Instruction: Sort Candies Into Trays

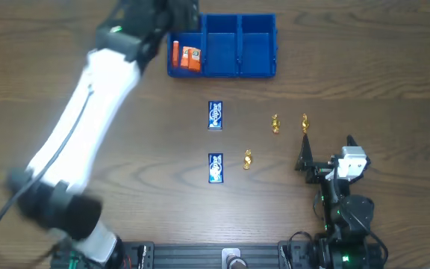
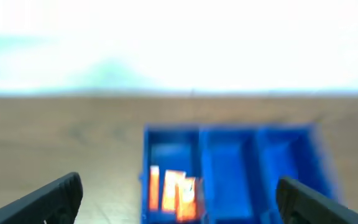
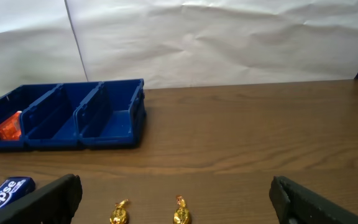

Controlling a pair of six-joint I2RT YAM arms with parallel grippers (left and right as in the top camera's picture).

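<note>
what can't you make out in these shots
- Top view: the left arm covers the tray's left rear corner, so anything lying there is hidden.
- Left wrist view: blur keeps the orange candies from being counted.
- Right wrist view: the tray wall hides most of the orange candies, and a blue pack is cut off by the picture's edge.
- Top view: the gold candies are too small for detail.

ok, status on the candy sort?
Left gripper open at blue tray; right gripper open, raised over the table. Orange candies in end compartment; two blue packs, three gold candies unsorted. Nothing blocking.
</note>
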